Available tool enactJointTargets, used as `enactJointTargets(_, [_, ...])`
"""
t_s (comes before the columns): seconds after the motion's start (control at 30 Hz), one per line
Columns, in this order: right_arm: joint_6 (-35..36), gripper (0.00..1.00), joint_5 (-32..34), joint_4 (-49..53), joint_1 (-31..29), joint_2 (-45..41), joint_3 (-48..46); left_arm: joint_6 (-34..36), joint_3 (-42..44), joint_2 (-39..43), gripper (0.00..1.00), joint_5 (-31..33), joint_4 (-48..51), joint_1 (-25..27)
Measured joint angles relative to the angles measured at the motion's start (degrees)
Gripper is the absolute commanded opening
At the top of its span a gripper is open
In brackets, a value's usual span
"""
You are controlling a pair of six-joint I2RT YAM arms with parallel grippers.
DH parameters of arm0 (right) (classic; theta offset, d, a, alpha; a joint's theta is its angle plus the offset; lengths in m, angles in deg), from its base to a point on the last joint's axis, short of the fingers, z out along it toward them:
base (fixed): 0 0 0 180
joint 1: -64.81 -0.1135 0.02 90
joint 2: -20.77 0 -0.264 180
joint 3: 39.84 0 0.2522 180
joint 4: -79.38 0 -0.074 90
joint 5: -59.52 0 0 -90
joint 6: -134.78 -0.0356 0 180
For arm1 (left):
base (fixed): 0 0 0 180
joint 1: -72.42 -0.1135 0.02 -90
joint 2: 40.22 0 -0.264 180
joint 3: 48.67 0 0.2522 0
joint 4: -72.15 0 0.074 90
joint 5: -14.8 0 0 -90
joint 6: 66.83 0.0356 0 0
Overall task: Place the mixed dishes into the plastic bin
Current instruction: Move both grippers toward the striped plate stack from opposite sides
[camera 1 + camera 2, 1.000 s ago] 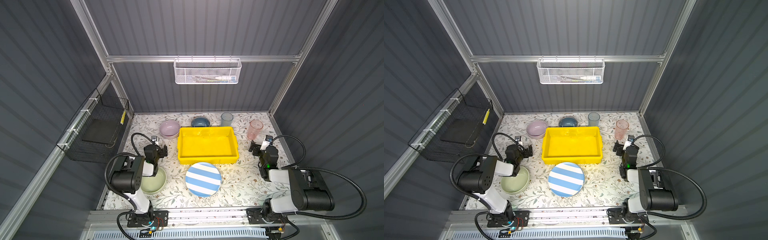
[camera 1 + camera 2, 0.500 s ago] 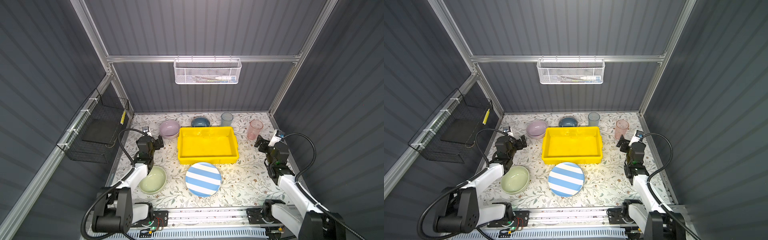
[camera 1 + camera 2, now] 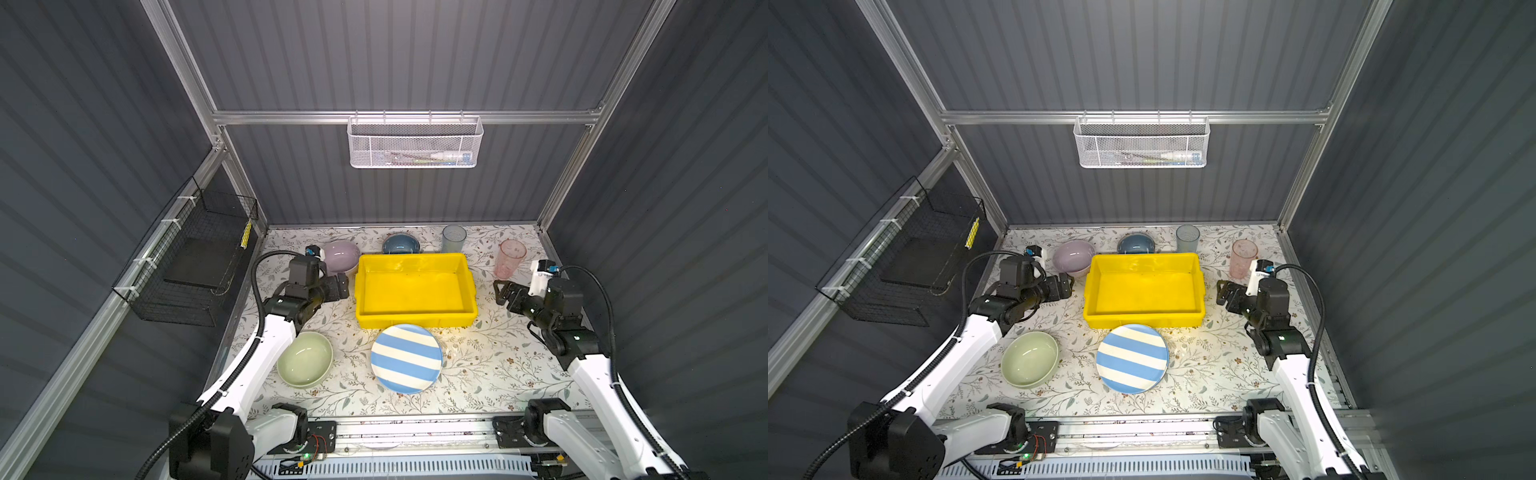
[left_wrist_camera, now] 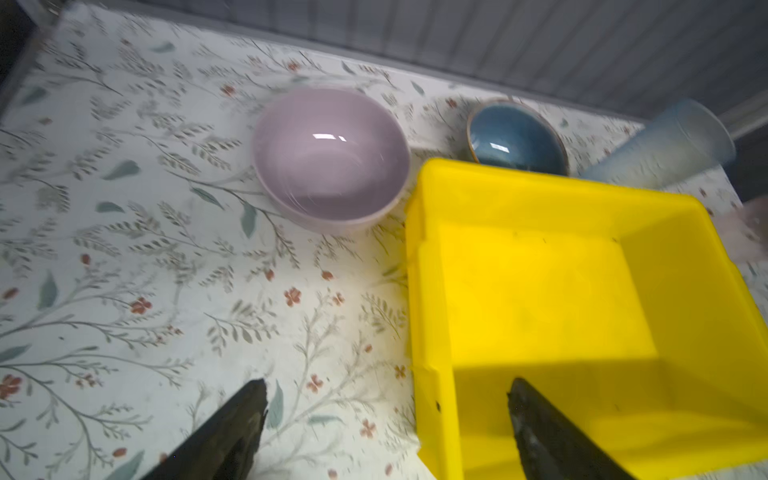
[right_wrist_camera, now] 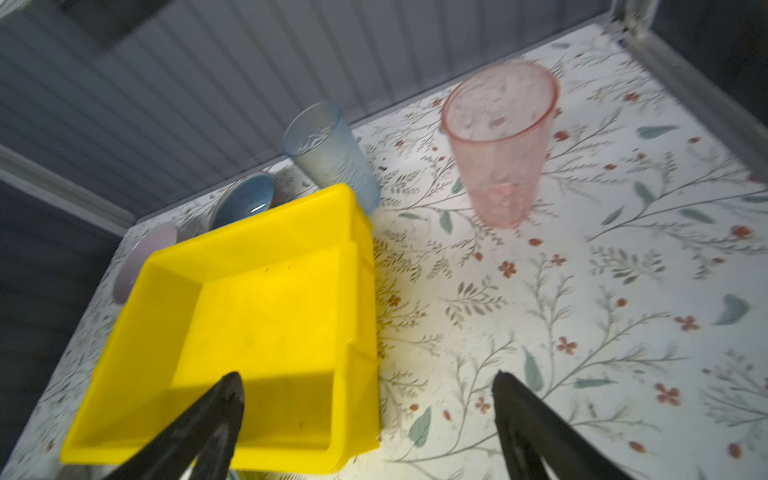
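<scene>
The yellow plastic bin (image 3: 411, 291) (image 3: 1142, 291) sits empty mid-table. A blue-white striped plate (image 3: 406, 358) lies just in front of it, and a pale green bowl (image 3: 305, 359) lies front left. Behind the bin stand a lilac bowl (image 3: 341, 254) (image 4: 330, 156), a blue bowl (image 3: 401, 244) and a blue tumbler (image 3: 454, 239). A pink tumbler (image 3: 509, 257) (image 5: 498, 141) stands at the back right. My left gripper (image 3: 343, 286) (image 4: 386, 386) hovers open at the bin's left wall. My right gripper (image 3: 500, 291) (image 5: 365, 376) hovers open off the bin's right wall. Neither holds anything.
A white mesh basket (image 3: 415, 145) hangs on the back wall. A black wire basket (image 3: 195, 266) hangs on the left wall. The arm bases sit on a rail (image 3: 415, 432) along the front edge. Grey walls close in the floral table on three sides.
Both arms have unfolded from their tucked poses. The left gripper has swung right towards the bin's left wall, and the right gripper has swung left towards its right wall. The dishes have not moved.
</scene>
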Motion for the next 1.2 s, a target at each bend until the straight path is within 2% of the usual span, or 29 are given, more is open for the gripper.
enactJointTargets(0.13, [-1.5, 0.91, -3.1, 5.8, -5.0, -1.4, 0.3, -0.7, -0.2, 2.2, 0.80, -4.4, 9.0, 0.8])
enactJointTargets(0.27, [-3.1, 0.89, -6.4, 10.2, -9.5, -2.3, 0.3, -1.0, -0.2, 6.2, 0.77, -7.3, 16.5, 1.2])
enactJointTargets(0.47, [-6.7, 0.83, -9.8, 11.7, -15.9, -4.3, -0.9, -2.6, 1.2, 11.8, 0.66, -11.8, 21.9, 1.9])
enactJointTargets(0.7, [-10.4, 0.74, -11.0, 11.0, -21.6, -2.1, -3.5, -4.9, 7.0, 13.9, 0.54, -15.5, 23.7, 3.7])
enactJointTargets(0.87, [-12.3, 0.70, -11.0, 9.9, -25.0, 1.3, -4.8, -6.6, 8.2, 13.5, 0.51, -16.1, 22.2, 5.8])
enactJointTargets(1.2, [-16.3, 0.59, -10.8, 5.6, -29.8, 5.3, -7.5, -12.2, 11.8, 6.8, 0.44, -12.2, 14.9, 17.6])
